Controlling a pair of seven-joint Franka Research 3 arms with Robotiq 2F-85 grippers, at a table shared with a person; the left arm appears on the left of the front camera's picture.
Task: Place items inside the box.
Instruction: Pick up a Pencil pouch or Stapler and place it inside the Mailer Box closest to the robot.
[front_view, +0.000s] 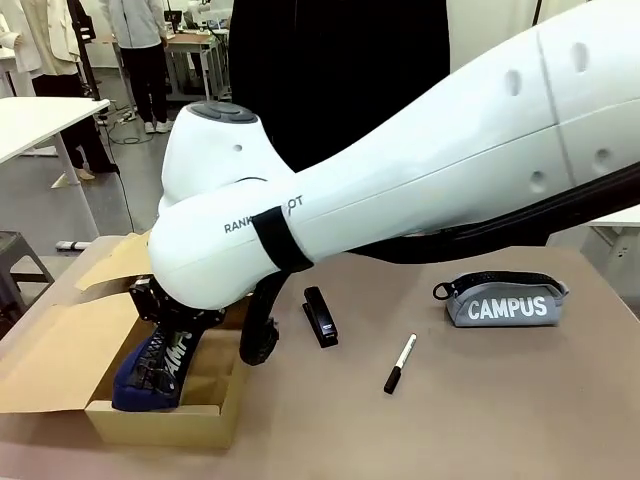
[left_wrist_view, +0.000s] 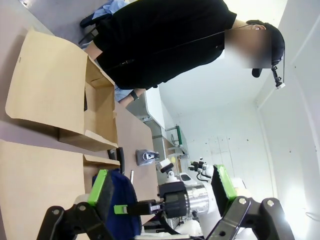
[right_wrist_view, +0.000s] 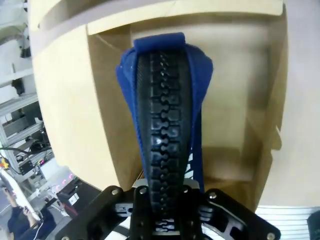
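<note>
My right gripper (front_view: 163, 328) reaches across to the open cardboard box (front_view: 170, 420) at the front left and is shut on the navy zip pouch (front_view: 150, 372). In the right wrist view my right gripper (right_wrist_view: 162, 202) pinches the zip ridge of the navy pouch (right_wrist_view: 165, 100), which hangs down into the box (right_wrist_view: 235, 100). My left gripper (left_wrist_view: 162, 192) is open, its green pads (left_wrist_view: 101, 186) wide apart, with the navy pouch (left_wrist_view: 122, 192) beyond them. On the table lie a black stapler (front_view: 320, 318), a white marker (front_view: 400, 363) and a grey "CAMPUS" pouch (front_view: 507, 300).
A person in black (front_view: 340, 60) stands at the far side of the table. The box flaps (front_view: 55, 345) spread out to the left. My right arm's white bulk (front_view: 400, 170) spans the middle of the front view. Bare brown tabletop (front_view: 450, 420) lies at the front right.
</note>
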